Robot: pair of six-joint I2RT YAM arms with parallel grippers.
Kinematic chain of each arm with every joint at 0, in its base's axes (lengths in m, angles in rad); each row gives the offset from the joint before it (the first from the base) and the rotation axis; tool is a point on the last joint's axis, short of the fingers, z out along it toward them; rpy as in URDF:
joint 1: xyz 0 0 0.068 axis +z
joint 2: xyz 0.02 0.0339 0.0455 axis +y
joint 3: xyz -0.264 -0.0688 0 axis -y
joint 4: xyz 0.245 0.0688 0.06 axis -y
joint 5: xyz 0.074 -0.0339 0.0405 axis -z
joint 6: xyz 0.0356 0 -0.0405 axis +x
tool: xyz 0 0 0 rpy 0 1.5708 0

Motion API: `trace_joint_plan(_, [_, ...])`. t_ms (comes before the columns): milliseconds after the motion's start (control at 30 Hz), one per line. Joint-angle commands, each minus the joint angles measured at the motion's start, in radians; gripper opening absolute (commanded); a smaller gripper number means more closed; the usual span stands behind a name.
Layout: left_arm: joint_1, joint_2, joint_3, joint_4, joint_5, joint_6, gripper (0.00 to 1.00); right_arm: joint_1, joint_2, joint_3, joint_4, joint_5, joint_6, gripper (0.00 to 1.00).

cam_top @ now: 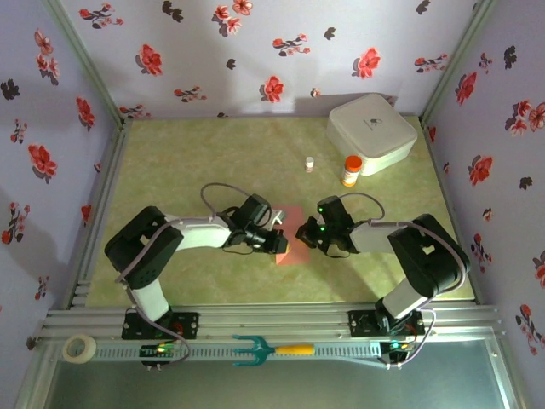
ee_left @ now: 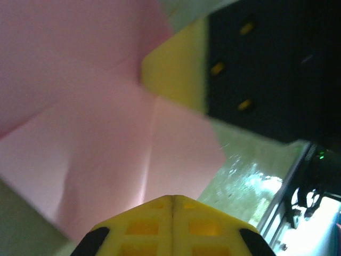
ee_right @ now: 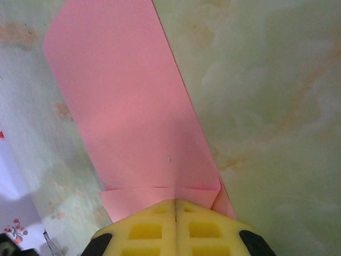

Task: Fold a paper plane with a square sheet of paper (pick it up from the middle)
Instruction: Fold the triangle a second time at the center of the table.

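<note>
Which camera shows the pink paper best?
The right wrist view: the pink paper lies flat and sharp, its folded edges plain. The left wrist view shows it close but blurred, creases faint. The top view shows a small patch between the left gripper and right gripper.

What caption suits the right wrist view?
Shut right pincer at the edge of the partly folded pink paper on a green tabletop.

Upper right of the top view: white rounded box (cam_top: 372, 133) on green marbled table (cam_top: 187, 153), orange bottle (cam_top: 351, 171) just beside it, small white vial (cam_top: 310, 164) further left; along the bottom, tape roll (cam_top: 80, 348) lower left, teal orange-handled fork (cam_top: 272, 349) near centre.
</note>
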Motion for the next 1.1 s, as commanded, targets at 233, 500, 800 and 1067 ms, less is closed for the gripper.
trace_joint_plan(233, [-0.007, 0.157, 0.082, -0.014, 0.044, -0.015, 0.0, -0.01, 0.041, -0.025, -0.046, 0.042, -0.006, 0.0])
trace_joint_plan(500, [-0.014, 0.141, 0.05, -0.061, 0.019, 0.018, 0.0, -0.01, 0.054, -0.033, -0.043, 0.049, -0.006, 0.0])
trace_joint_plan(800, [-0.031, 0.066, 0.018, -0.112, 0.012, 0.054, 0.04, -0.011, 0.06, -0.034, -0.045, 0.05, -0.007, 0.0])
trace_joint_plan(1067, [-0.039, 0.035, -0.043, -0.117, -0.011, 0.052, 0.05, -0.011, 0.057, -0.032, -0.049, 0.053, -0.008, 0.0])
